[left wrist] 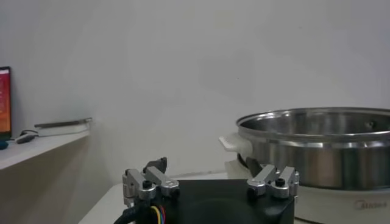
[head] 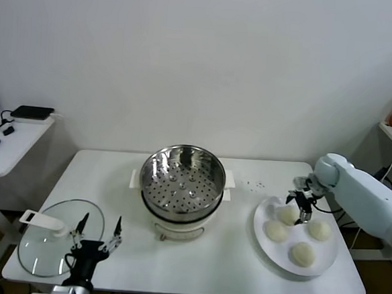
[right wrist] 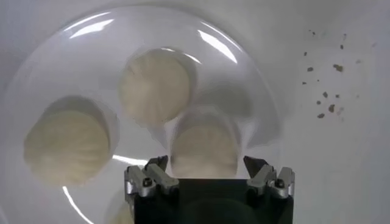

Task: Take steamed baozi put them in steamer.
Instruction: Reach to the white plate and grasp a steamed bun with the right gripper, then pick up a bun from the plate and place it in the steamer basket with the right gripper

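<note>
Starting nearest the robot, the left tool (head: pixel 99 238) waits at the table's (head: pixel 234 271) front edge beside the glass lid (head: pixel 58 245), fingers spread and holding nothing. Farther in, mid-table, the steamer (head: pixel 183 180) stands uncovered, its perforated tray bare. To the right lies the plate (head: pixel 263 242) with four baozi (head: pixel 303 254) on it, none moved yet. The right tool (right wrist: pixel 208 163) hangs over the plate's far side, fingers spread wide to either side of one bun (right wrist: pixel 205 149), not yet touching it as far as the wrist view shows.

The buns look light, soft and springy, with smooth skin that may be a little tacky. A hard pinch would likely dent or tear one. Best to take it across its widest part, low on the sides, closing only until the dough gives slightly. Its neighbour (right wrist: pixel 154 85) sits just beside it, so the fingers should come down clear of that one
</note>
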Motion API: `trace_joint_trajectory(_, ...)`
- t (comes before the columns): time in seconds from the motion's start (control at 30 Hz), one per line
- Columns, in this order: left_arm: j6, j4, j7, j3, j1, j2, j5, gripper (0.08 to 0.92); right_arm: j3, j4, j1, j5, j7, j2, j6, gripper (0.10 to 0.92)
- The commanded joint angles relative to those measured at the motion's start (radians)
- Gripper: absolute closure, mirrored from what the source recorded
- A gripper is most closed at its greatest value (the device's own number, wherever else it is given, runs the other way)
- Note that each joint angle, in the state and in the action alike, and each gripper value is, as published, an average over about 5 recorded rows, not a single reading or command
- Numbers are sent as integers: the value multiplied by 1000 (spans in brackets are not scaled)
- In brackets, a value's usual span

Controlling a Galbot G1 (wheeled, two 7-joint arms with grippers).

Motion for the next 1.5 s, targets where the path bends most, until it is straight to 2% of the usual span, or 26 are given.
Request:
trace_joint_trajectory(0.03, 0, 2, 0, 1, -1, 0, 0, 177, 19, -23, -9, -21, 2, 19, 14, 203)
trace_joint_trajectory(0.13, -2, 3, 1, 3, 0, 0, 1, 177, 23, -26, -10, -21, 0, 21, 12, 208)
trace_joint_trajectory(0.3, -4, 2, 1, 4, 2, 0, 1, 177, 23, -26, -14, -23, -9, 17, 11, 281)
trace_joint_trajectory(0.5, -3, 5, 1, 2, 0, 1, 0, 177, 37, -25, -24, -26, -11, 12, 11, 331)
trace_joint_trajectory(0.9, -7, 8, 0, 3, 4, -2, 1, 177, 18, -4, 26, 6, -15, 4, 15, 347)
trace_joint_trajectory(1.2, -6, 8, 0, 3, 1, -2, 3, 177, -177, 177, 291, 101, -43, -37, 74, 347)
trace_joint_trajectory(1.5, -2, -3, 0, 5, 6, -2, 6, 177, -306, 393, 593, 31, -74, 52, 251, 347)
